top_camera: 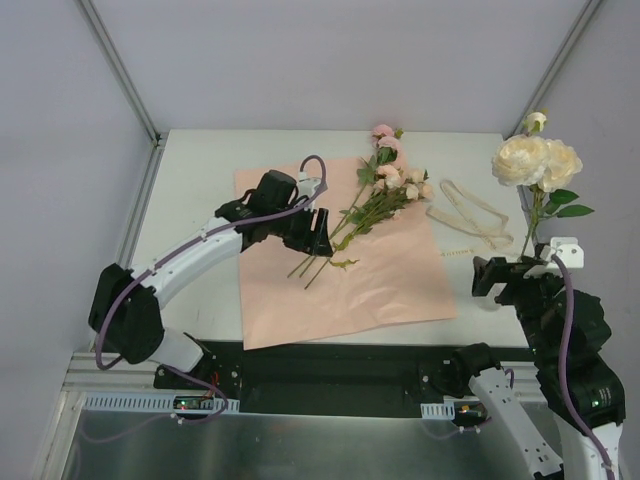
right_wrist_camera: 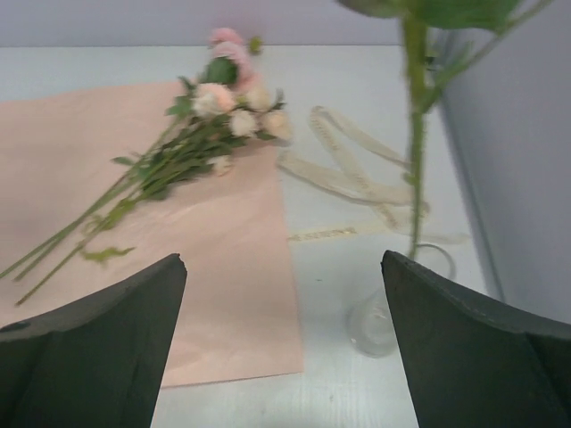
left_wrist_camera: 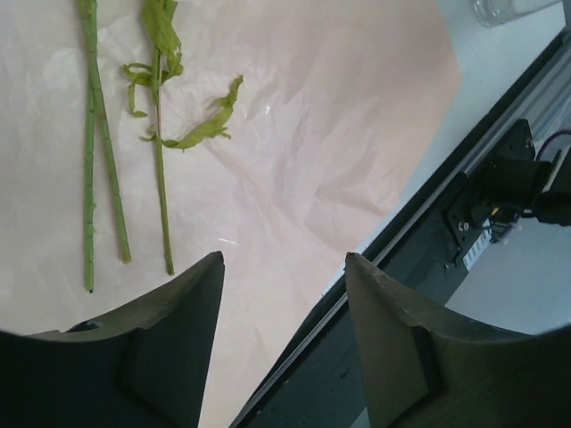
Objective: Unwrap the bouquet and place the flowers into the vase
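The pink wrapping paper lies flat and open on the table. On it the flowers lie loose, small pink and cream blooms at the far end and thin green stems pointing near. My left gripper hovers open just beside the stem ends, and nothing is between its fingers. The clear glass vase stands right of the paper and holds one tall stem topped by large cream roses. My right gripper stands wide open just near of the vase, empty.
A loose cream ribbon lies on the white table beyond the vase. A torn green leaf rests on the paper. The table's dark front rail runs close by the left gripper. Grey walls close in both sides.
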### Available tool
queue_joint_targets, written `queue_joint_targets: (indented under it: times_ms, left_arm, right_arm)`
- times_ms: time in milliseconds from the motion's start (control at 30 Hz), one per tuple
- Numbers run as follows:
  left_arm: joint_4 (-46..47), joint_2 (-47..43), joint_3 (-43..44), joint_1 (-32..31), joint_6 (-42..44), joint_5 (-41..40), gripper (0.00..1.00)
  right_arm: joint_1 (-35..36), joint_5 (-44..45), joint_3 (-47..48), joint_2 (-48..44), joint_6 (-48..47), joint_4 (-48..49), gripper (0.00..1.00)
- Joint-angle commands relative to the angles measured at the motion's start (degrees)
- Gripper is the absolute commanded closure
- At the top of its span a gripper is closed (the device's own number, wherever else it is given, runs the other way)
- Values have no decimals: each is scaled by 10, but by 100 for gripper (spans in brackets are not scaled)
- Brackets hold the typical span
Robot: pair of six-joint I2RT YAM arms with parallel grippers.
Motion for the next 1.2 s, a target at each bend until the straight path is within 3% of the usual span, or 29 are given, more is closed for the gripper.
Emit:
queue_joint_targets:
  times_ms: [0, 133, 367, 533, 1167]
  left_arm:
    - [-10, 82, 78, 2, 9, -19, 48]
    - [-57, 205, 167, 2, 32, -49, 56]
    - [-119, 363, 327, 7, 67, -148, 73]
    - [-130, 438, 397, 7, 56, -164, 82]
    - [-139, 532, 472, 7, 42, -197, 86]
  right_arm:
    - [-1, -261, -15, -10, 0, 12, 6]
    - [-1, -349, -48, 5, 31, 32, 7]
    - [-1, -405, -106, 18, 81, 79, 7]
    - [-1, -432, -121, 26, 79, 84, 8]
    - [-1, -441, -124, 35, 73, 83, 7]
